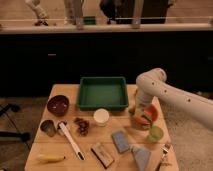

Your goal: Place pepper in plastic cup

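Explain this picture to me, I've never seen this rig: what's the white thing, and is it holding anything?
The white limb is the robot's single arm; its two-finger hand hangs shut over the orange bowl's left edge. One camera looks down on the wooden table from the near side. A green sliver at the hand may be the pepper; I cannot be sure. The light green plastic cup stands beside the bowl, nearer the camera. Also there: green tray, white cup, brown bowl, banana.

Pale green, translucent cup [155, 133] stands upright just in front of the orange bowl [152, 113]. Slim dark green pepper [144, 119] hangs pinched in the closed end effector [138, 118] above that bowl.
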`<action>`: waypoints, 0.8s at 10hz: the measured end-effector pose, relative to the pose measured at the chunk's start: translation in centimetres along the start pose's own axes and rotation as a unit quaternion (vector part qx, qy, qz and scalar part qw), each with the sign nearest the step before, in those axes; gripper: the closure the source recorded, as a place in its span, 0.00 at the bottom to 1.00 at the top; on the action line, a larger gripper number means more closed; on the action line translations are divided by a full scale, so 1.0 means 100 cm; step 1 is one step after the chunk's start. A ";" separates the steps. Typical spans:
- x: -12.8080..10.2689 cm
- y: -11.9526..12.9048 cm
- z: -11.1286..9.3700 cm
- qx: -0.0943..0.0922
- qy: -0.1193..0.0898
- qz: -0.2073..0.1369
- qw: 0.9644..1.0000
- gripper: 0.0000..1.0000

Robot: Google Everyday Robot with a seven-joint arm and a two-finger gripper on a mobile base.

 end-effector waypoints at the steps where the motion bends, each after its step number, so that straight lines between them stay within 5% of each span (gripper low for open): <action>1: 0.011 0.004 -0.002 -0.002 0.002 0.006 1.000 1.00; 8: 0.066 0.034 -0.004 -0.006 -0.006 0.051 0.999 1.00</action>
